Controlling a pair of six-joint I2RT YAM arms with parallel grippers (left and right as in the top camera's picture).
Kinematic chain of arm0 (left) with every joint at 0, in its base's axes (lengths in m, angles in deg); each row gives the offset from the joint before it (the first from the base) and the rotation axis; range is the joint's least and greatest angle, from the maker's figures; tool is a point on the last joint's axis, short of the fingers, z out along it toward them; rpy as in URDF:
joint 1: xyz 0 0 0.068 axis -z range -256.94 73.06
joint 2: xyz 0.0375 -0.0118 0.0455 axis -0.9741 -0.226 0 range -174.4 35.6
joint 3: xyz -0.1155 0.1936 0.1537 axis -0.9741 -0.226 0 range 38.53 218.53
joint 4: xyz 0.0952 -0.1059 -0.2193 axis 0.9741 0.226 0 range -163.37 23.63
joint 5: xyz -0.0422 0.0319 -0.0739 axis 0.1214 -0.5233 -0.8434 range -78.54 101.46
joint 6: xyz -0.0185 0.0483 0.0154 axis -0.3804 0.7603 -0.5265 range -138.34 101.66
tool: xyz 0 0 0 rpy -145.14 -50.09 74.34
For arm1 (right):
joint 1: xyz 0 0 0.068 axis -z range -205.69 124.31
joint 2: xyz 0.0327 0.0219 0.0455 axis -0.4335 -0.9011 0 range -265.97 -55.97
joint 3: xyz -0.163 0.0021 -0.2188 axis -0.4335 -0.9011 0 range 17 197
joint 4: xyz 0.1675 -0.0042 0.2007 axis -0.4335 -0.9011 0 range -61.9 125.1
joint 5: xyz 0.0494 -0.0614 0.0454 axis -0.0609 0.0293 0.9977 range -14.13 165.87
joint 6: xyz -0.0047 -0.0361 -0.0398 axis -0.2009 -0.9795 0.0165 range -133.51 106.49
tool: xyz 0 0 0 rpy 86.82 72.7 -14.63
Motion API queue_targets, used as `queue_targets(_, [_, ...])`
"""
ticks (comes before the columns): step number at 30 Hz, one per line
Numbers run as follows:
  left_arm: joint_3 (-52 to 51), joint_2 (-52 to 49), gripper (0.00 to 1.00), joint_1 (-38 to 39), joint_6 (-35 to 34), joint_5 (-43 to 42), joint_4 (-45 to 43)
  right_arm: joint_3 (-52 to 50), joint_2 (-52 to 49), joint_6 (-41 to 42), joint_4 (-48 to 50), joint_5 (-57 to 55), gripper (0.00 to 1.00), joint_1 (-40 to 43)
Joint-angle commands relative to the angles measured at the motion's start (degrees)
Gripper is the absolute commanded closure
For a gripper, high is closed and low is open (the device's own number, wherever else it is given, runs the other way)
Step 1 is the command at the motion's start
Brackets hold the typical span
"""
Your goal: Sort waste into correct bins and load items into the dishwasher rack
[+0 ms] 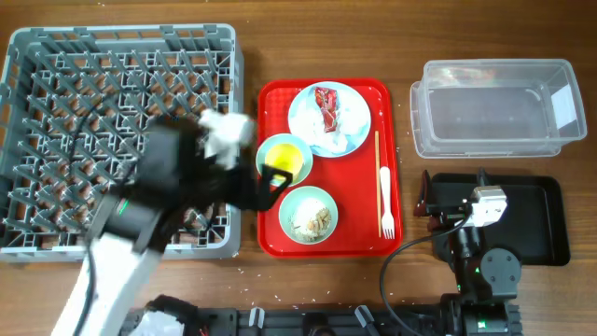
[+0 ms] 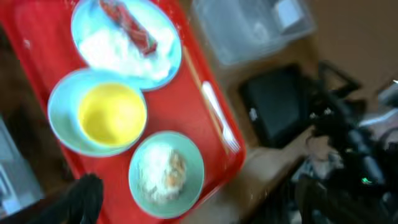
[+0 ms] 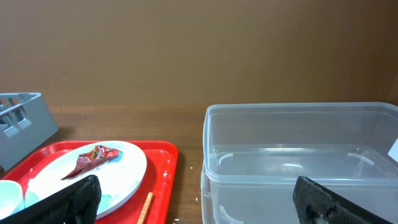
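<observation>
The pale blue plate (image 1: pixel 350 131) on the red tray holds the red wrapper (image 1: pixel 326 105) on a white patch that looks like the napkin (image 2: pixel 118 53). The yellow cup (image 1: pixel 284 156) sits in one blue bowl (image 2: pixel 62 118). The other bowl (image 1: pixel 308 215) holds rice crumbs (image 2: pixel 165 171). The fork (image 1: pixel 385 201) and chopsticks (image 1: pixel 377 159) lie on the tray's right side. My left gripper (image 1: pixel 270 182) is open and empty at the tray's left edge, beside the bowls. My right gripper (image 1: pixel 454 198) is open and empty over the black tray (image 1: pixel 536 224), facing the clear tub (image 1: pixel 494 107).
The grey dishwasher rack (image 1: pixel 56 56) fills the left side, and my left arm crosses its right front corner. The red tray (image 1: pixel 364 238) lies between the rack and the bins. The left wrist view is blurred. The tub (image 3: pixel 298 155) stands just ahead in the right wrist view.
</observation>
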Motion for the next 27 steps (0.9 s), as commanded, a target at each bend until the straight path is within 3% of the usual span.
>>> queue_targets(1, [23.58,-19.74,0.0,14.38,-0.81,33.35,15.34,-0.07,0.02,-0.74,0.26,0.31,0.0,0.24])
queue_targets(5, [33.53,-30.45,0.0,20.04,-0.83,37.75,12.96,-0.07,0.02,-0.74,0.26,0.31,0.0,0.24])
queue_targets(10, [33.51,-36.7,0.0,21.99,-1.09,37.7,-1.46,-0.07,0.02,-0.74,0.26,0.31,0.0,0.24])
queue_targets(14, [33.51,-40.22,0.0,21.99,-7.32,37.29,-7.41,-0.07,0.02,-0.74,0.26,0.31,0.0,0.24])
queue_targets(16, [33.51,-41.75,0.0,21.99,-10.32,37.27,-8.81,-0.07,0.02,-0.72,0.26,0.31,0.0,0.24])
queue_targets(27, [33.53,-41.48,0.0,21.73,-10.23,37.33,-7.41,-0.07,0.02,-0.74,0.26,0.31,0.0,0.24])
